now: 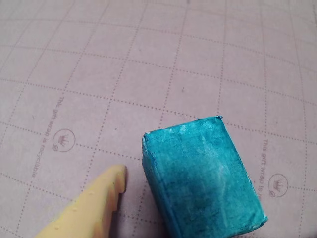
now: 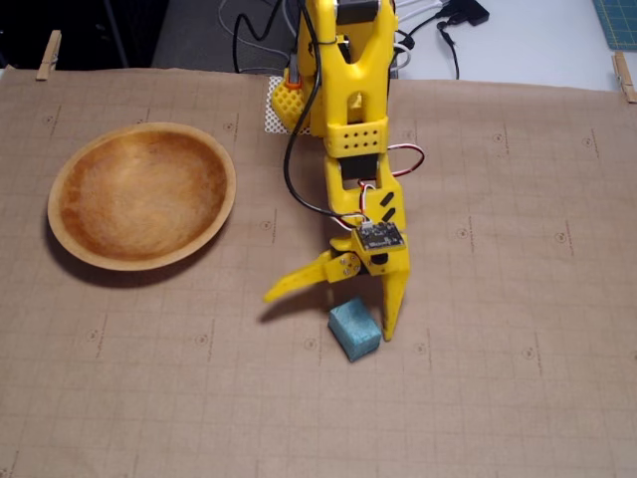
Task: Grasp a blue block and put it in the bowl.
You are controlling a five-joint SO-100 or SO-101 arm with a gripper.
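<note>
The blue block (image 2: 355, 330) lies on the paper-covered table, below and right of centre in the fixed view. My yellow gripper (image 2: 328, 317) is lowered over it and open: the left finger splays out to the left, and the right fingertip stands close against the block's right side. In the wrist view the block (image 1: 203, 173) fills the lower right, with one yellow finger (image 1: 99, 203) apart from it at the lower left; the other finger is out of that view. The wooden bowl (image 2: 142, 194) sits empty at the far left.
Brown grid-printed wrapping paper (image 2: 498, 398) covers the table, held by clothespins (image 2: 48, 55) at the back corners. The arm's base (image 2: 343, 60) and cables (image 2: 438, 30) stand at the back centre. A green mat corner (image 2: 617, 20) shows at the top right.
</note>
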